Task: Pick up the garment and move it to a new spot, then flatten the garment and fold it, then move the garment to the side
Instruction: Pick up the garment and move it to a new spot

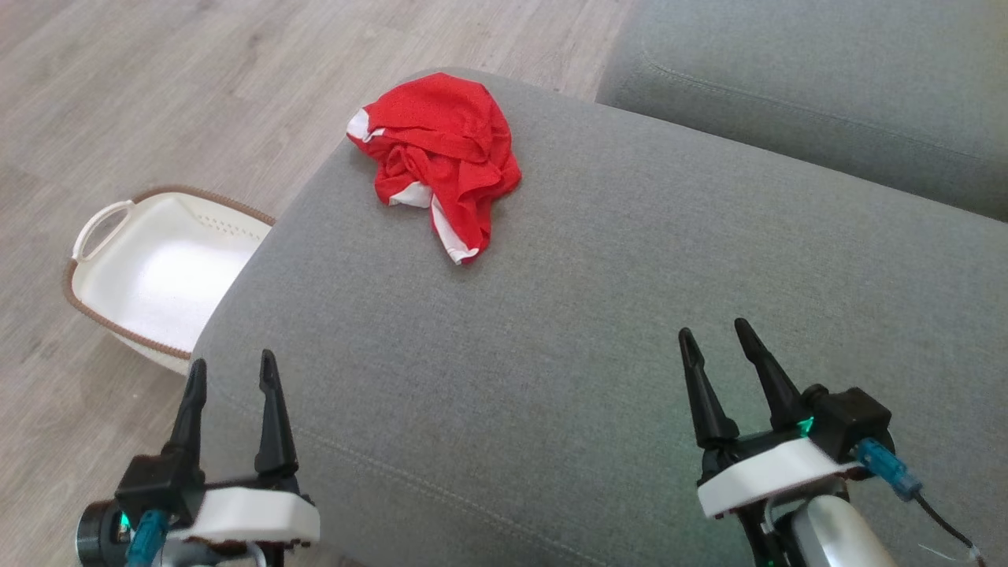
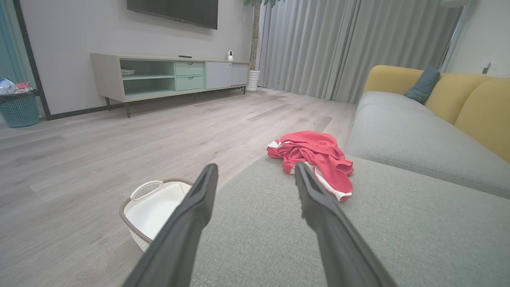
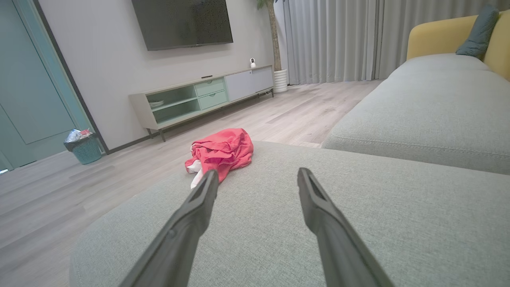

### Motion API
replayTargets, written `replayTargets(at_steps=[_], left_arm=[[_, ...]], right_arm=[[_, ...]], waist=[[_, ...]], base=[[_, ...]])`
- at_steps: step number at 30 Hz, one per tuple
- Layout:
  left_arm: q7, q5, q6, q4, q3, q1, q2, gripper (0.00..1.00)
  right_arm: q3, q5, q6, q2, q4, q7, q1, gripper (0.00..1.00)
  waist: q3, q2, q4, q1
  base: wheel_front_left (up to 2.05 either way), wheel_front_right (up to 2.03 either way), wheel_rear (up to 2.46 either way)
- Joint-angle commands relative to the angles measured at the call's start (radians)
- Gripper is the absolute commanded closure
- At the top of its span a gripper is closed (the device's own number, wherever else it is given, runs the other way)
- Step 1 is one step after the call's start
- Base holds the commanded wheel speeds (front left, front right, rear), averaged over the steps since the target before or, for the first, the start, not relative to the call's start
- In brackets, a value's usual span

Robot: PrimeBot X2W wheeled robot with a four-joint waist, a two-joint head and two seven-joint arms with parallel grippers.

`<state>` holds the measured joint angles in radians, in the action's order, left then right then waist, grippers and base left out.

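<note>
2 gaping, empty: black 2-fingered left gripper and right gripper, well short of crumpled red-and-white cloth garment on grey fabric sofa cushion; lies ahead, seemingly slightly nearer left, tail trailing nearward.

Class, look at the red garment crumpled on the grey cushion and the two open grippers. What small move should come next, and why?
Probably reach the left gripper forward toward the red garment. It lies bunched near the far edge of the grey cushion, apart from both open grippers, somewhat nearer the left than the right gripper. Nothing is held, so approach comes first.
</note>
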<state>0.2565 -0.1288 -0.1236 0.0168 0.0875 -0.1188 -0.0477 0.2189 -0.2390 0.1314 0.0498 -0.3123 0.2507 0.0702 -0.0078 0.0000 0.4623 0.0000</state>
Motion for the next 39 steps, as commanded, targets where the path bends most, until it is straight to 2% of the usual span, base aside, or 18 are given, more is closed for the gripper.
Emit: replayTargets(at_steps=[1,14,22,30,34,39], left_arm=[[0.005,0.003,-0.007,-0.039,-0.026,0.033,-0.003,0.0],[0.005,-0.01,-0.024,-0.043,-0.05,0.048,-0.003,0.0],[0.005,-0.012,0.053,-0.008,-0.111,0.129,-0.016,0.0],[-0.004,-0.036,0.157,0.239,-0.133,0.392,-0.113,0.0],[-0.068,-0.051,0.204,0.378,-0.119,0.55,-0.175,0.0],[-0.177,-0.079,0.235,0.546,-0.094,0.75,-0.232,0.0]], right_arm=[[0.022,-0.01,-0.001,0.0,0.026,0.011,0.016,0.0],[0.025,-0.002,-0.001,0.0,0.02,0.011,0.023,0.0],[-0.015,0.071,-0.001,0.0,0.039,0.011,0.066,0.0],[-0.094,0.16,-0.001,0.0,0.098,-0.015,0.127,0.0],[-0.138,0.19,-0.001,0.0,0.149,-0.036,0.15,0.0],[-0.177,0.222,-0.001,0.0,0.226,-0.069,0.165,0.0]], waist=[[0.001,0.0,0.007,0.0],[0.018,0.0,-0.021,0.0],[0.115,0.0,-0.071,0.0],[0.248,0.0,-0.137,0.0],[0.311,0.0,-0.172,0.0],[0.388,0.0,-0.208,0.0]], base=[[0.0,0.0,0.0],[0.0,0.0,0.0],[0.0,0.0,0.0],[0.0,0.0,0.0],[0.0,0.0,0.0],[0.0,0.0,0.0]])
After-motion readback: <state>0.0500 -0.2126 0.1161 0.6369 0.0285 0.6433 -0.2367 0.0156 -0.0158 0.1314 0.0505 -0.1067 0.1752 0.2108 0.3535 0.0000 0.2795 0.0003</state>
